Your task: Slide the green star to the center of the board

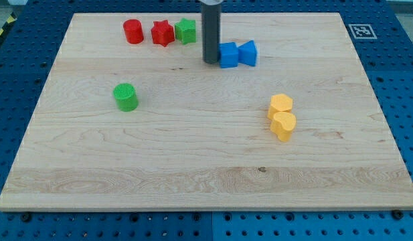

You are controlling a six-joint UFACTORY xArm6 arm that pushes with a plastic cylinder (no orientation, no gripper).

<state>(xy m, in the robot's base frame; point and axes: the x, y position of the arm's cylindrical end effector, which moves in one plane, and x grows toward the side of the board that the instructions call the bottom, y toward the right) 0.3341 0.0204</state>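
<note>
The green star (pixel 186 31) sits near the view's top, a little left of the middle, touching a red star (pixel 162 33) on its left. A red cylinder (pixel 133 31) stands further left. My tip (pixel 211 61) rests on the wooden board (pixel 193 154), below and to the right of the green star, apart from it. The tip is right beside the left side of a blue cube (pixel 228 55).
A second blue block (pixel 248 53) touches the blue cube's right side. A green cylinder (pixel 126 96) stands at the left middle. Two yellow blocks (pixel 280 104) (pixel 284 125) touch each other right of centre. Blue pegboard surrounds the board.
</note>
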